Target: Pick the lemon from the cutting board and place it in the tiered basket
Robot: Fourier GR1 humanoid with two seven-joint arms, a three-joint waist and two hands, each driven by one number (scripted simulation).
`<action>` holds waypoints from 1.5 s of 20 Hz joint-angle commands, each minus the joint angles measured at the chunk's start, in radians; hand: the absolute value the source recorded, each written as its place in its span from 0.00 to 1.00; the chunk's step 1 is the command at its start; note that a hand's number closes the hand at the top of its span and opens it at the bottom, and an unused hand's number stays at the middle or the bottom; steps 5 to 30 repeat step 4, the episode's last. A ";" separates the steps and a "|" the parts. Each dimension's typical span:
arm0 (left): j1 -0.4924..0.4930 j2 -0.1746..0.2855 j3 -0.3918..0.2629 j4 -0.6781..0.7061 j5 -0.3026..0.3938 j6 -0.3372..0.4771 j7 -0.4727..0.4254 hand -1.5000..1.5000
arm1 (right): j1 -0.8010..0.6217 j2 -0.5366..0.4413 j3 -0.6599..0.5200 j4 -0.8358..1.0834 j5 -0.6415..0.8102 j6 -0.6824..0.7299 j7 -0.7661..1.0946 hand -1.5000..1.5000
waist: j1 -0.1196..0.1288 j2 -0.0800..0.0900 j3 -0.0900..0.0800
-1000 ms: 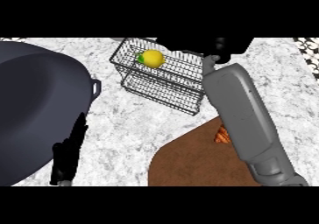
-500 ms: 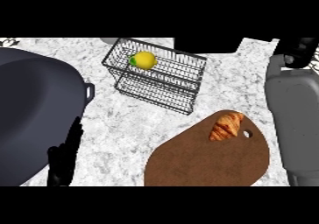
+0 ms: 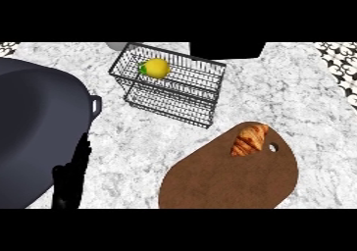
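Your lemon (image 3: 157, 68) lies in the top tier of the tiered basket (image 3: 170, 106), near the counter's far edge, so the placing looks done. Your left hand (image 3: 71, 172), near-left, shows straight fingers holding nothing. The right hand is out of view. Next, just stay clear.

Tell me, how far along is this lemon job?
It looks done: the lemon sits in the top tier of the wire tiered basket. The cutting board holds only a croissant. Nothing is in hand: the left hand rests open at lower left; the right hand is out of view. Nothing seems left.
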 commanded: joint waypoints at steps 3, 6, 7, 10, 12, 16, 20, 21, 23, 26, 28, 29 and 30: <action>-0.008 -0.001 0.013 0.029 0.007 -0.008 -0.015 0.50 | 0.268 -0.081 -0.274 -0.218 -0.364 0.222 -0.040 0.00 | -0.005 0.001 0.000; 0.021 -0.013 -0.007 -0.004 -0.006 0.006 0.001 0.50 | 0.312 -0.078 -0.349 -0.203 -0.423 0.243 -0.085 0.00 | 0.001 0.001 0.001; 0.021 -0.013 -0.007 -0.004 -0.006 0.006 0.001 0.50 | 0.312 -0.078 -0.349 -0.203 -0.423 0.243 -0.085 0.00 | 0.001 0.001 0.001; 0.021 -0.013 -0.007 -0.004 -0.006 0.006 0.001 0.50 | 0.312 -0.078 -0.349 -0.203 -0.423 0.243 -0.085 0.00 | 0.001 0.001 0.001; 0.021 -0.013 -0.007 -0.004 -0.006 0.006 0.001 0.50 | 0.312 -0.078 -0.349 -0.203 -0.423 0.243 -0.085 0.00 | 0.001 0.001 0.001; 0.021 -0.013 -0.007 -0.004 -0.006 0.006 0.001 0.50 | 0.312 -0.078 -0.349 -0.203 -0.423 0.243 -0.085 0.00 | 0.001 0.001 0.001; 0.021 -0.013 -0.007 -0.004 -0.006 0.006 0.001 0.50 | 0.312 -0.078 -0.349 -0.203 -0.423 0.243 -0.085 0.00 | 0.001 0.001 0.001; 0.021 -0.013 -0.007 -0.004 -0.006 0.006 0.001 0.50 | 0.312 -0.078 -0.349 -0.203 -0.423 0.243 -0.085 0.00 | 0.001 0.001 0.001; 0.021 -0.013 -0.007 -0.004 -0.006 0.006 0.001 0.50 | 0.312 -0.078 -0.349 -0.203 -0.423 0.243 -0.085 0.00 | 0.001 0.001 0.001; 0.021 -0.013 -0.007 -0.004 -0.006 0.006 0.001 0.50 | 0.312 -0.078 -0.349 -0.203 -0.423 0.243 -0.085 0.00 | 0.001 0.001 0.001; 0.021 -0.013 -0.007 -0.004 -0.006 0.006 0.001 0.50 | 0.312 -0.078 -0.349 -0.203 -0.423 0.243 -0.085 0.00 | 0.001 0.001 0.001; 0.021 -0.013 -0.007 -0.004 -0.006 0.006 0.001 0.50 | 0.312 -0.078 -0.349 -0.203 -0.423 0.243 -0.085 0.00 | 0.001 0.001 0.001; 0.021 -0.013 -0.007 -0.004 -0.006 0.006 0.001 0.50 | 0.312 -0.078 -0.349 -0.203 -0.423 0.243 -0.085 0.00 | 0.001 0.001 0.001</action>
